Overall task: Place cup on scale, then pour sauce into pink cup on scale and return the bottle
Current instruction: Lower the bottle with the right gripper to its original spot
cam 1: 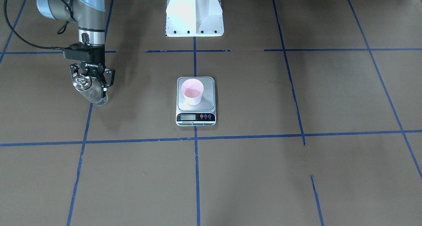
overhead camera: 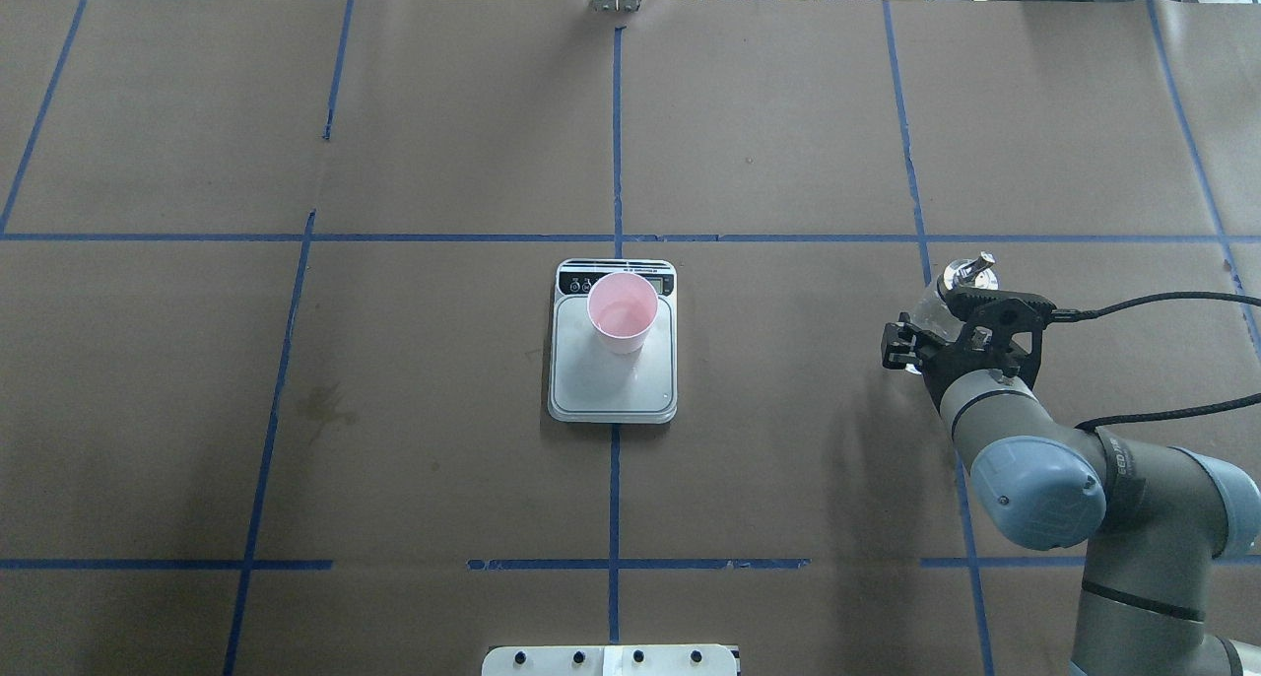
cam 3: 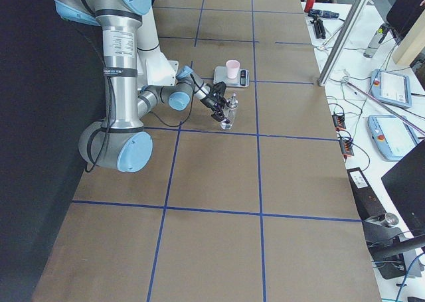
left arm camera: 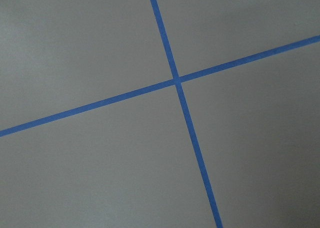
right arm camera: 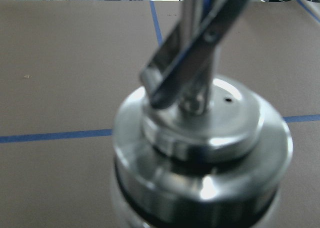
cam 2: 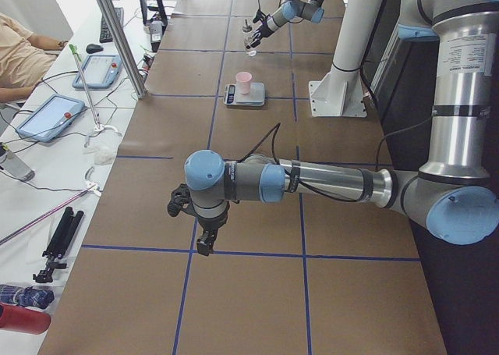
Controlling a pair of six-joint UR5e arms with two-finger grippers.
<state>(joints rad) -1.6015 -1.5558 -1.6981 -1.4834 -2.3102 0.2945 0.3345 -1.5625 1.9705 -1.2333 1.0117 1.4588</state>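
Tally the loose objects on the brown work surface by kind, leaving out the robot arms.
cup: 1
scale: 1
bottle: 1
Total: 3

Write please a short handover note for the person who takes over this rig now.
Left gripper: over bare table, jaws state unclear.
Right gripper: jaws around the glass bottle, which is upright on the robot's right side; a firm grip is not confirmed.
Done: pink paper cup stands on the digital scale.
Unclear: whether sauce was already poured.
Left: pour if needed, set the bottle back, release.
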